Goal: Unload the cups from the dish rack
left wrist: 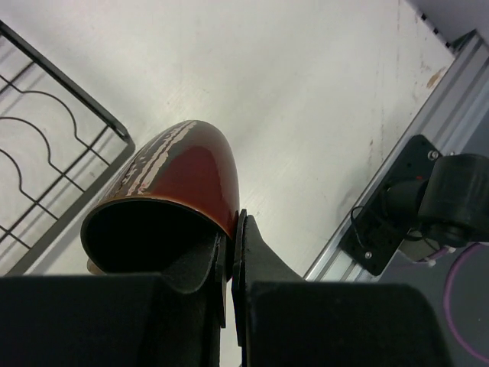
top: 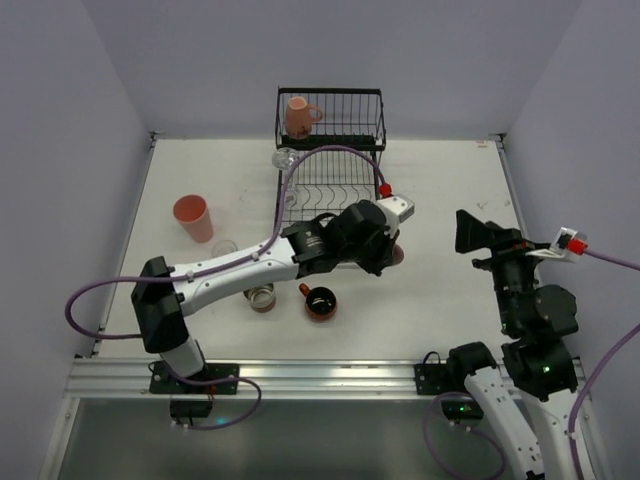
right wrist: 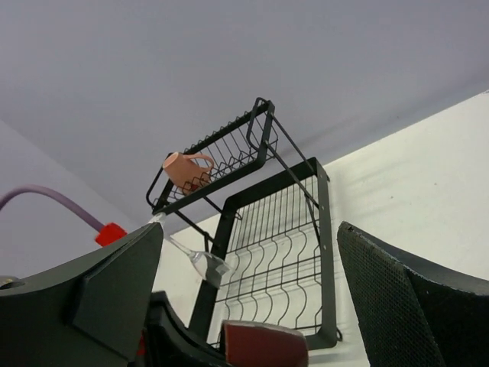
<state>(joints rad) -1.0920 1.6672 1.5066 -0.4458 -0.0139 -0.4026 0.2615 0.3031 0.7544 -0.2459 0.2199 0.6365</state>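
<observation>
- Left gripper (left wrist: 231, 229): fingers pressed on the rim of the dark brown mug (left wrist: 191, 164), 1 finger inside the mouth and 1 outside against the wall. The glaze reads reddish with pale streaks in the left wrist view.
- In the top view the left arm reaches across the table (top: 450, 180). The held mug (top: 398, 256) is just off the near right corner of the dish rack (top: 345, 185), outside the wire.
- It cannot be told whether the mug's base touches the table.
- Right gripper (right wrist: 250, 229): fingers spread wide, nothing between them. It sits well right of the rack, pointed toward it.
- Dish rack: black wire, 2 tiers, at the far middle of the table. The raised basket tier is behind, the flat tier with curved dividers in front.
- Pink mug (top: 299, 116): in the raised basket tier, left end, handle to the right.
- Stemmed clear glass (top: 283, 158): at the rack's left edge, tilted; contact with the wire is not clear.
- Salmon tumbler (top: 192, 218): upright on the table, well left of the rack.
- Second clear glass (top: 224, 247): on the table just beside the tumbler, nearer the arms.
- White-and-brown cup (top: 262, 297): on the table beside the left arm.
- Orange-red handled cup (top: 320, 302): on the table just right of the white-and-brown cup, mouth up.
</observation>
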